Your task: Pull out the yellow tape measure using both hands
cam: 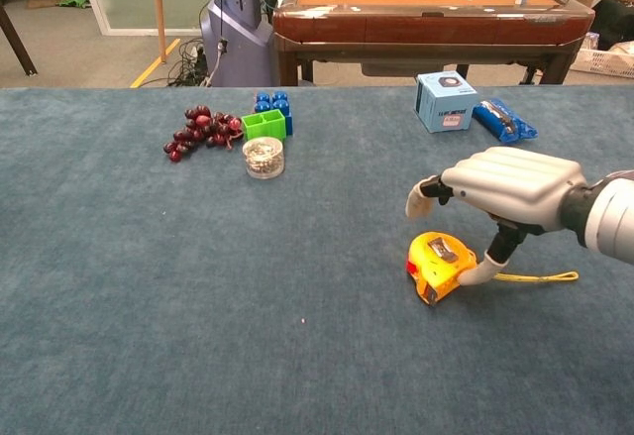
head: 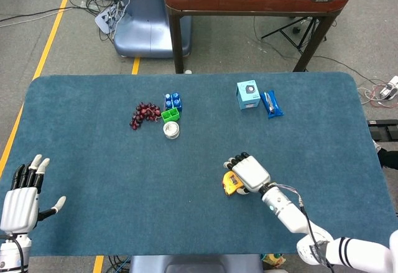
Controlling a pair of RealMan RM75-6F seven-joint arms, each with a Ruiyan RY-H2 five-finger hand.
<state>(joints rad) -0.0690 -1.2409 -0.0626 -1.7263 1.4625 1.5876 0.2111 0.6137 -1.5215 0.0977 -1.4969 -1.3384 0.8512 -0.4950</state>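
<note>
- My right hand (cam: 515, 192) hovers spread over the yellow plastic tape measure case (cam: 439, 266), thumb beside it, nothing gripped, ready to pin it.
- Its thin yellow tape tab (cam: 540, 277) trails toward 3 o'clock.
- My left hand (head: 20, 204) waits open at 9 o'clock, well apart.

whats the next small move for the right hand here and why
Probably lower the right hand and close its fingers around the yellow tape measure. The hand hovers over the case with only the thumb near its side, not gripping yet, while the left hand waits open at the table edge.
</note>
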